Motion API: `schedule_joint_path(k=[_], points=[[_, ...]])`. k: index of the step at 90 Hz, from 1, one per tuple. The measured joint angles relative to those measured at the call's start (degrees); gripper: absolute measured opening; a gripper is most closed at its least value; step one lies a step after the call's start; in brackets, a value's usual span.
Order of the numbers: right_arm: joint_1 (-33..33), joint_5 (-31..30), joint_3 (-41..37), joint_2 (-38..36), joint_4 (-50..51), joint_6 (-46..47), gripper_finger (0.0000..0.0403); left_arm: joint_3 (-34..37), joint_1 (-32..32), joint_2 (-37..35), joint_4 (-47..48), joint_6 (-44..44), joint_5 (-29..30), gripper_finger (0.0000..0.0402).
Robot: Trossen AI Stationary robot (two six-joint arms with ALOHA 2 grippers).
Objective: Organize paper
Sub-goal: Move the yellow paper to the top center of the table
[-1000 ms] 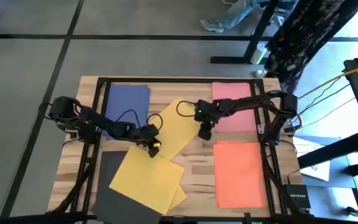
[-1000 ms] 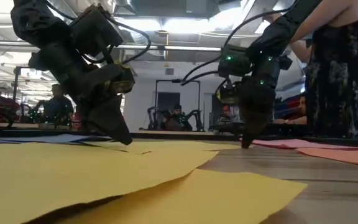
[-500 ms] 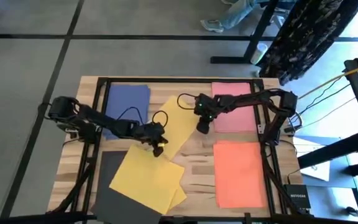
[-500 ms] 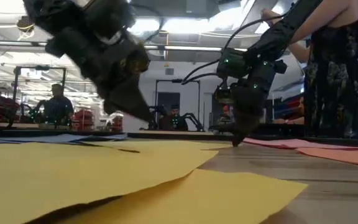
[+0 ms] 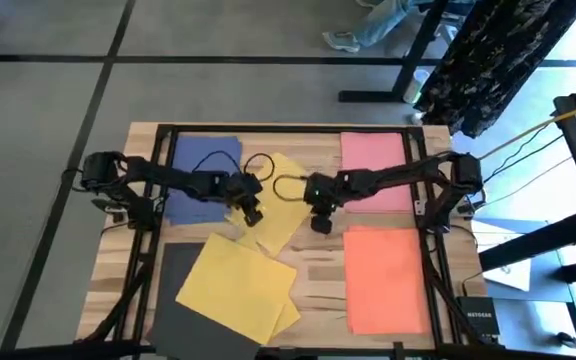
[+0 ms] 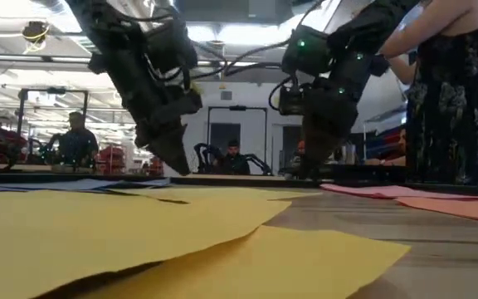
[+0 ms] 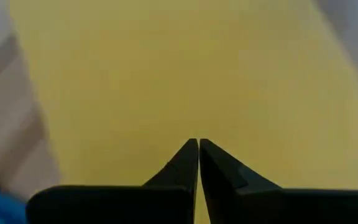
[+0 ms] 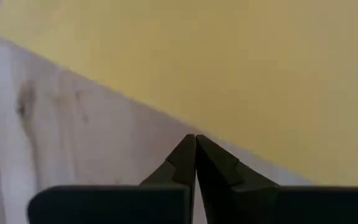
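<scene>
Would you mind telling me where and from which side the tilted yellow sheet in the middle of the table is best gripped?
Probably at the yellow sheet's right edge, coming in from the bare wood beside the closed right gripper. That edge lies free on the table, while its left side runs under the left gripper and its lower corner meets another yellow sheet.

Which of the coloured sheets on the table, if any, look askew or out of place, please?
The yellow sheets lie rotated and overlapping near the table's middle, one covering part of the dark sheet. The blue sheet, pink sheet and orange sheet lie square.
</scene>
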State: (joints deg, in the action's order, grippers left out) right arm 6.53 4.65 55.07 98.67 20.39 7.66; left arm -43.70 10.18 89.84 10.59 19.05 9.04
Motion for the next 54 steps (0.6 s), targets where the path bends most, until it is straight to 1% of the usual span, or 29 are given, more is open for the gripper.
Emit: schedule_joint_path(k=[15,27,45,54], points=[[-0.47,-2.31,-0.03,1.15,-0.15,1.14,0.0,0.28,3.48,0.53,1.81,0.17,0.73,0.0],[1.36,-3.65,0.02,3.2,-0.63,1.02,0.0,0.37,4.24,1.58,3.2,0.45,0.49,0.0],[4.28,-0.71,0.28,6.4,-1.52,0.61,0.0,0.25,2.41,3.65,3.14,2.09,-0.35,0.0],[5.62,0.48,0.25,6.57,-1.74,0.63,0.0,0.09,1.18,4.58,2.56,3.33,-0.57,0.0]])
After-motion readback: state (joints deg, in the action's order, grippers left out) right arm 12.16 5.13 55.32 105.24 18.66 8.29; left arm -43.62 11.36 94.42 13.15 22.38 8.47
